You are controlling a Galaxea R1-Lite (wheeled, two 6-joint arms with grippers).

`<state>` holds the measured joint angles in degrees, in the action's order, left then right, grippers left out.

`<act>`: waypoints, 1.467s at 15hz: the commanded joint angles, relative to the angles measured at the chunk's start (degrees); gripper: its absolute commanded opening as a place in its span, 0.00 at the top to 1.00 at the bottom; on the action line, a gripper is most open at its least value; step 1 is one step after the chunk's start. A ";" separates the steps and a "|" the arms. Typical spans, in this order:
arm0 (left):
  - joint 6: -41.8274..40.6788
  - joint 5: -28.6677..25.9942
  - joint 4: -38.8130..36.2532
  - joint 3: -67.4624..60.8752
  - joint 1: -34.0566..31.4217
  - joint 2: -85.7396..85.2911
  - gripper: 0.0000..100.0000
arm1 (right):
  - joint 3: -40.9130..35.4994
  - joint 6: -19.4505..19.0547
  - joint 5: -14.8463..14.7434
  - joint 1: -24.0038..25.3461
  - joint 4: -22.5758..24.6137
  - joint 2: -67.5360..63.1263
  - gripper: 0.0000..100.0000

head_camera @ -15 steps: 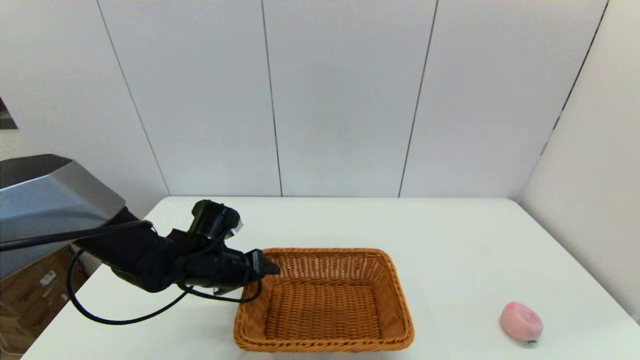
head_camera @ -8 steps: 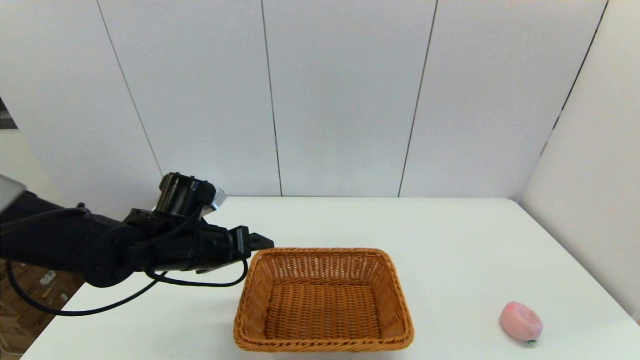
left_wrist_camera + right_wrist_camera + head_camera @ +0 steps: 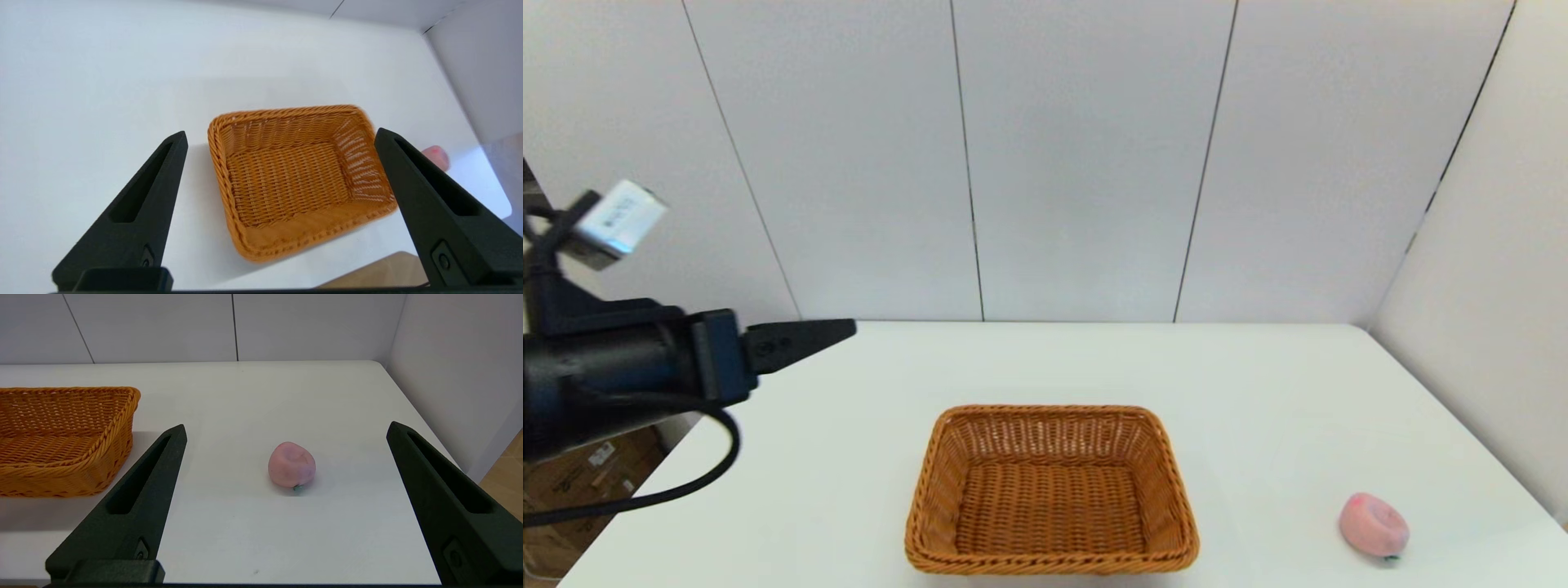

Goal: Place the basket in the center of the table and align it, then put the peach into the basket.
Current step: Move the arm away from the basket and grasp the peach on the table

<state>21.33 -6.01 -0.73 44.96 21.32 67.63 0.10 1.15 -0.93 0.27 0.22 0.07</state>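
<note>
Looking over the table [image 3: 1029,367], I see the basket [image 3: 1052,490] squared up near the middle and empty, so by my reckoning the peach [image 3: 1374,525] comes next. It lies well apart from the basket, toward my right. My right gripper [image 3: 286,430] is plainly nearer: jaws spread wide, the peach straight ahead between them, nothing held. My left gripper [image 3: 281,134], jaws also wide apart, hangs off at the table's left side.
</note>
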 commanded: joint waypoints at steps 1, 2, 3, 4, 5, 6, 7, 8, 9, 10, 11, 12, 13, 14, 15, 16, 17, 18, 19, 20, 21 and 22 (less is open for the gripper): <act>-15.62 0.47 15.15 -0.05 1.18 -27.99 0.00 | -0.01 0.00 -0.04 0.08 0.04 -0.07 0.00; -17.29 0.65 16.20 0.30 1.09 -30.19 0.00 | -0.01 0.00 -0.04 0.08 0.04 -0.07 0.00; -17.47 0.82 16.29 0.48 0.12 -31.51 0.00 | -0.01 0.00 0.05 0.00 0.04 0.01 0.00; -17.55 1.62 16.29 0.66 -3.57 -32.39 0.00 | -0.01 0.00 -0.04 0.00 0.04 -0.07 0.00; -17.73 2.58 16.11 0.57 -9.28 -33.80 0.00 | -0.01 0.00 -0.04 0.00 0.04 -0.07 0.00; -18.26 2.41 16.20 0.22 -12.44 -35.55 0.00 | -0.01 0.00 -0.04 0.00 0.04 -0.07 0.00; -18.70 2.23 16.38 -1.19 -14.29 -37.66 0.00 | -0.01 0.00 0.05 0.08 0.04 -0.07 0.00; -19.66 2.14 16.38 -3.56 -15.26 -40.30 0.00 | -0.01 0.00 -0.04 0.08 0.04 0.01 0.00; -21.25 2.23 16.38 -6.46 -15.61 -43.29 0.00 | -0.01 0.00 0.05 0.00 0.04 -0.07 0.00; -21.77 2.41 16.29 -8.31 -15.70 -45.40 0.00 | -0.01 0.00 -0.04 0.00 0.04 -0.07 0.00; -21.86 2.49 16.38 -11.03 -17.37 -48.91 0.00 | -0.01 0.00 -0.04 0.00 0.04 -0.07 0.00; -21.95 2.49 16.38 -13.05 -19.12 -51.02 0.00 | -0.01 0.00 -0.04 0.08 0.04 0.01 0.00; -22.04 2.32 16.20 -14.99 -20.71 -53.48 0.00 | -0.01 0.00 0.05 0.08 0.04 -0.07 0.00; -22.04 2.32 16.20 -16.48 -21.85 -55.86 0.00 | -0.01 0.00 0.05 0.00 0.04 -0.07 0.00; -22.04 2.49 16.11 -18.42 -21.94 -57.53 0.00 | -0.01 0.00 0.05 0.00 0.04 -0.07 0.00; -22.04 2.67 16.02 -20.70 -21.76 -59.37 0.00 | -0.01 0.00 -0.04 0.00 0.04 -0.07 0.00; -21.95 2.76 15.94 -23.95 -21.67 -62.36 0.00 | -0.01 0.00 -0.04 0.08 0.04 -0.07 0.00; -21.69 2.76 15.67 -26.50 -21.59 -64.65 0.00 | -0.01 0.00 -0.04 0.00 0.04 -0.07 0.00; -21.60 2.85 15.23 -29.05 -21.50 -66.93 0.00 | -0.01 0.00 0.05 0.08 0.04 -0.07 0.00; -21.77 2.93 14.44 -31.42 -21.32 -67.81 0.00 | -0.01 0.00 -0.04 0.08 0.04 -0.07 0.00; -21.69 3.02 12.42 -33.88 -21.32 -67.72 0.00 | -0.01 0.00 -0.04 0.08 0.04 -0.07 0.00; -21.60 3.46 8.91 -37.22 -21.32 -67.72 0.00 | -0.01 0.00 0.05 0.08 0.04 -0.07 0.00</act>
<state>-0.33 -2.97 13.03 13.97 -0.11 2.47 0.10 1.15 -0.94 0.29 0.24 0.07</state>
